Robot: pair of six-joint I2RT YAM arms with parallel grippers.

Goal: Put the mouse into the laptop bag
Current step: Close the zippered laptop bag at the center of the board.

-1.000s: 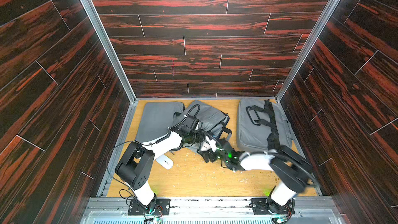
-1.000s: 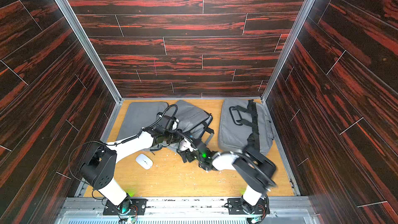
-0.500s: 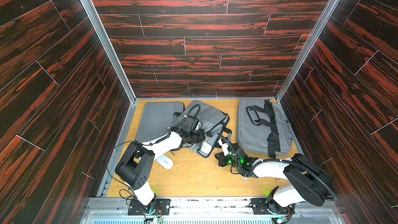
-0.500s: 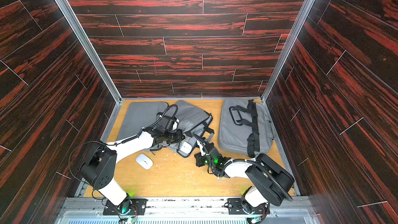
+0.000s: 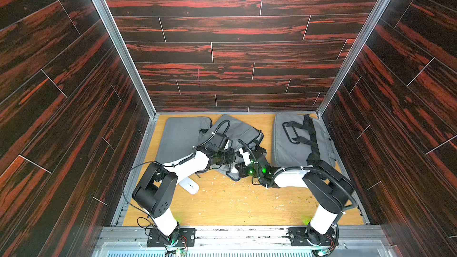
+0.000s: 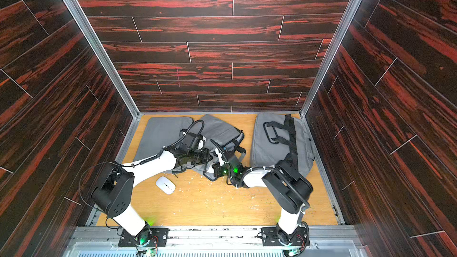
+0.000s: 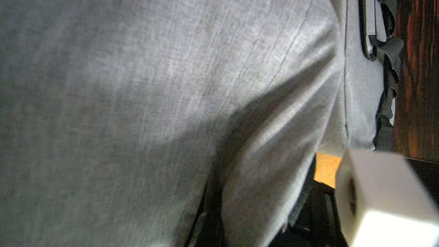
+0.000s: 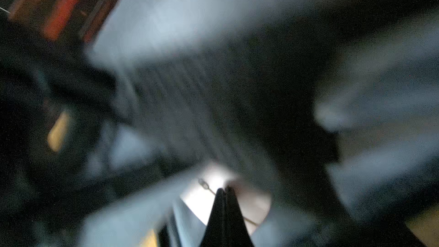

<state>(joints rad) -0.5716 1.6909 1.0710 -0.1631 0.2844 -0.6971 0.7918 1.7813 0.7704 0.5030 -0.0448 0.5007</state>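
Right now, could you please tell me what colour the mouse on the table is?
White; the mouse shows best in a top view.

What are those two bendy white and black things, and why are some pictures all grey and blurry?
Those are robot arms, the left arm and the right arm, bolted at the front of a table. Two pictures look down from a camera above. Two come from cameras on the arms' wrists, so close that they go blurry. On the table lie a flat grey sleeve, a middle bag, a strapped bag and a white mouse, which no tool holds. The left tool, that arm's pinching end, is shut and seems to pinch the middle bag's cloth. The right tool is shut too; what it pinches, if anything, is too blurred to tell.
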